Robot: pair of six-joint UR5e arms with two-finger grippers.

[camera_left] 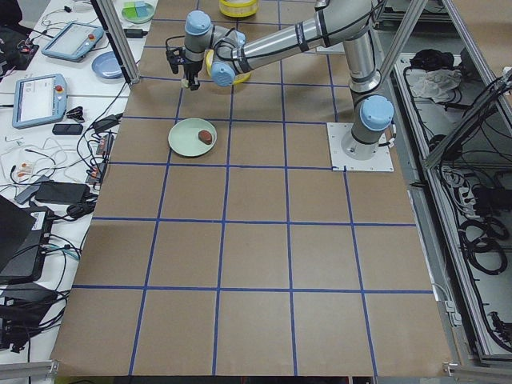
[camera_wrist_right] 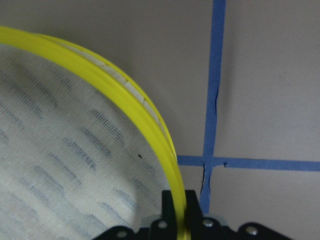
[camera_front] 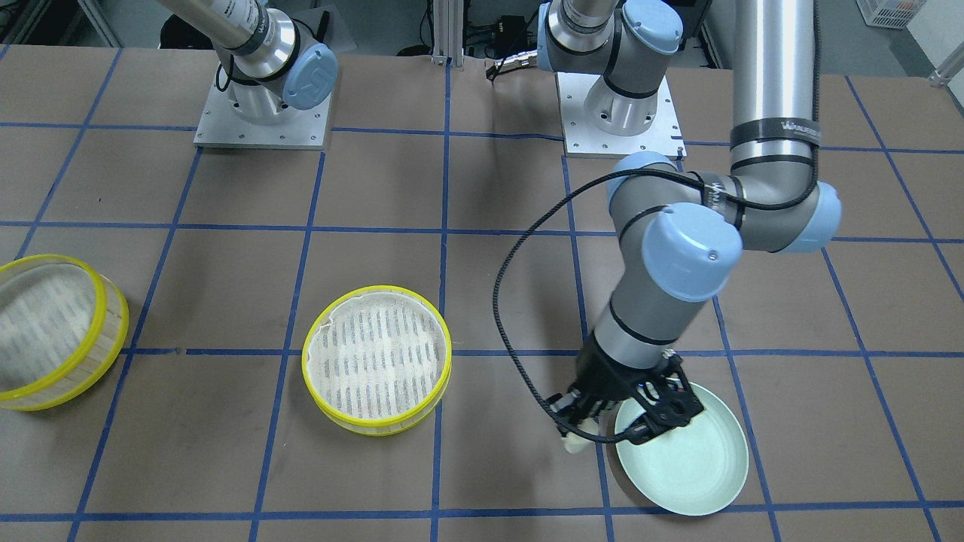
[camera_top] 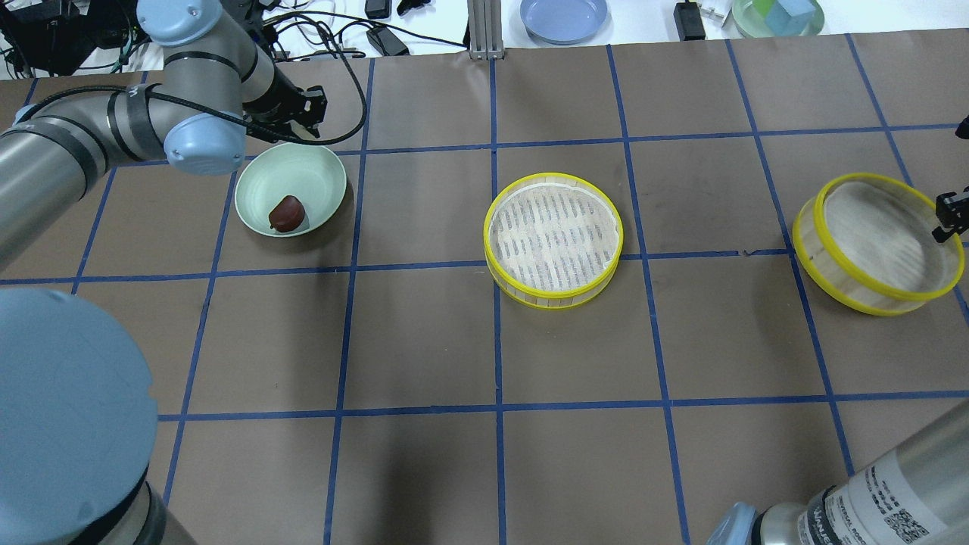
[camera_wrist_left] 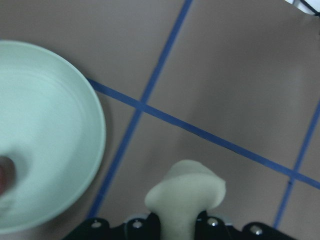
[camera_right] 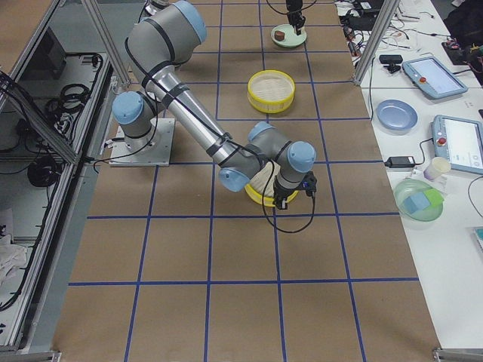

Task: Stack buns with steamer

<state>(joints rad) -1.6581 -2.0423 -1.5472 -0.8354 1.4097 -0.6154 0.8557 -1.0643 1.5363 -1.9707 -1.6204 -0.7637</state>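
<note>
My left gripper is shut on the pale cream bun, held just off the far rim of the pale green plate; the bun fills the bottom of the left wrist view. The dark reddish-brown bun lies in the plate. One steamer tray stands flat at the table's middle. My right gripper is shut on the yellow rim of the second steamer tray, which sits tilted at the right side.
A blue plate and a green bowl with blocks lie beyond the table's far edge, among cables. The two arm bases stand at the robot's side. The left arm's cable loops beside the plate.
</note>
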